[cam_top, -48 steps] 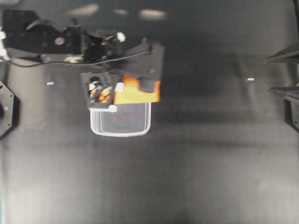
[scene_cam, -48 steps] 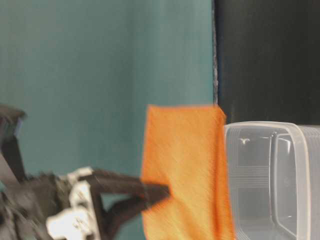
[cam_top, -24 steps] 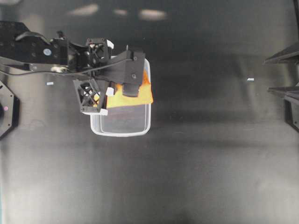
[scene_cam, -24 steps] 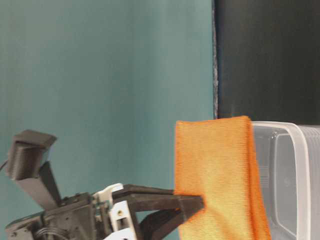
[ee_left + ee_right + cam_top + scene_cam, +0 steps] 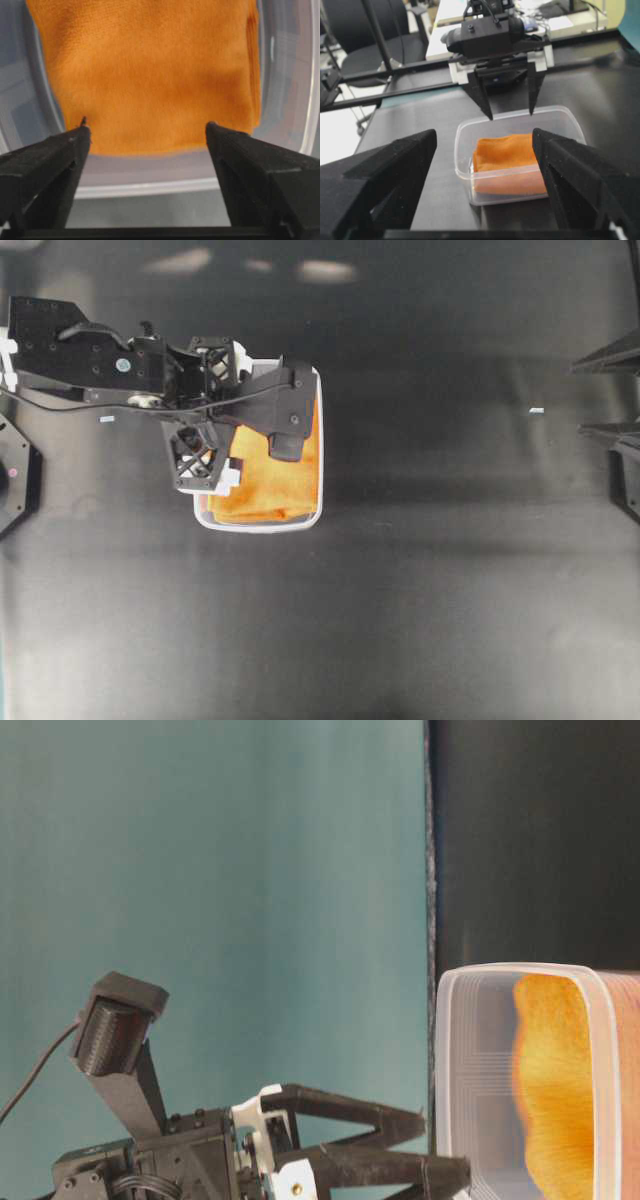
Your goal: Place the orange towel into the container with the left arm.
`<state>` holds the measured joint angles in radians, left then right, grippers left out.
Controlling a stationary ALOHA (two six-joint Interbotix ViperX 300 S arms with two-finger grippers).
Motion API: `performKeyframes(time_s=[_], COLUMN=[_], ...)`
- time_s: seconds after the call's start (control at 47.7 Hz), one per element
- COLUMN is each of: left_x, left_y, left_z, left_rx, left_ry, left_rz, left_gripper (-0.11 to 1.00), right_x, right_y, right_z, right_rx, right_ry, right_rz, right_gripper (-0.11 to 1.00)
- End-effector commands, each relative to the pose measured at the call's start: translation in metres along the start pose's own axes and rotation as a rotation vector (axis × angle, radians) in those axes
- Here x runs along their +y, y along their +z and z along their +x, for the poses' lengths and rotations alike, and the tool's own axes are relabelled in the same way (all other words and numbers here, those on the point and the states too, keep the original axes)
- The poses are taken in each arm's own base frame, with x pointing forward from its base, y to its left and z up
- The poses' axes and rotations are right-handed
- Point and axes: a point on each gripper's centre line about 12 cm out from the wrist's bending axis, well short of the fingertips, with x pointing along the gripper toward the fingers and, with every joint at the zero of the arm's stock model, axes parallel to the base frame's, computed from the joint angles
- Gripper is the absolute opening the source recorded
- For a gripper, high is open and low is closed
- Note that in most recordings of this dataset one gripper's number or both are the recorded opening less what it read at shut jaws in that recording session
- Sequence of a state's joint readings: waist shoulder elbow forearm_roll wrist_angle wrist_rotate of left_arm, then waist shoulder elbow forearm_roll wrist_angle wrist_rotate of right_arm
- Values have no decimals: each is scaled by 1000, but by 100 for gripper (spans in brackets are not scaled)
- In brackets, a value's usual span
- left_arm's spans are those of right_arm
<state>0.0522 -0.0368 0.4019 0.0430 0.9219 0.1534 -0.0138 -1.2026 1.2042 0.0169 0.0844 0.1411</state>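
Now loose in the container (image 5: 312, 502), the orange towel (image 5: 270, 480), left arm's (image 5: 90, 360) jaws newly spread above.

place: probably lab/office | evidence: office chair (image 5: 367, 30), cluttered desk (image 5: 560, 17), black worktable (image 5: 435, 117)

The table (image 5: 420, 600) is a flat, matte black surface that fills the overhead view, with soft pale reflections of lights along its far edge. The container (image 5: 262, 523), a clear plastic tub with rounded corners and a raised rim, stands directly on it, left of the middle and toward the far side. Two small pale marks lie flat on the surface: one (image 5: 107, 419) at the far left, near the tub's left side, and another (image 5: 536, 411) well apart at the right. From the right wrist view the tabletop (image 5: 445, 200) runs back to a straight far edge.
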Motion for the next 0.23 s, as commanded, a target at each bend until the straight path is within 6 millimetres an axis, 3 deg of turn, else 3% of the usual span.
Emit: performKeyframes(time_s=[0.0,0.21], left_x=[0,2], left_y=[11,23], left_z=[-26,-95], left_rx=[-67,-245], left_ry=[13,42], left_rz=[8,7], left_gripper=[87,88], right_x=[0,0], right_y=[4,3], right_z=[1,0], right_rx=[-17,-14], right_ry=[1,1], right_rz=[3,3], right_gripper=[75,75])
